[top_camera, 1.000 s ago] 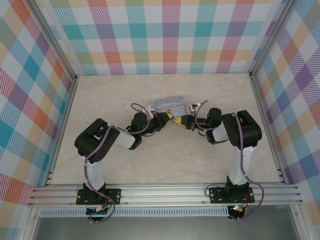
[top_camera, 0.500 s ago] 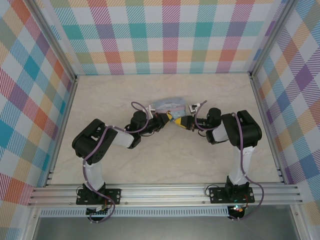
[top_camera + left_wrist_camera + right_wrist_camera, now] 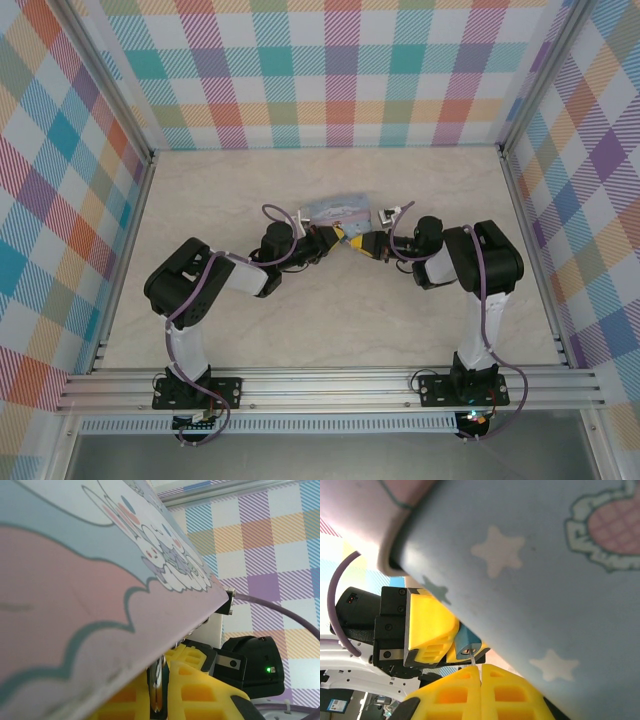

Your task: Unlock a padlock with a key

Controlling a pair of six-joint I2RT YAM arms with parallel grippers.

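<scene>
My two grippers meet tip to tip at mid-table, so neither has room to go forward. The left gripper (image 3: 338, 235), clamped on the padlock (image 3: 467, 642), faces the right gripper (image 3: 362, 243), which is pinched on the key (image 3: 471, 658), and I see barely any gap between them. Just beyond them the tin (image 3: 335, 208) blocks the far side; in both wrist views it looms right past my fingertips. The table (image 3: 330, 320) lies bare on the near side and out to left and right, which gives me room to back off. Past the tin it is open up to the checked back wall (image 3: 330, 80). The side walls and the near rail (image 3: 330, 385) close in the rest.
</scene>
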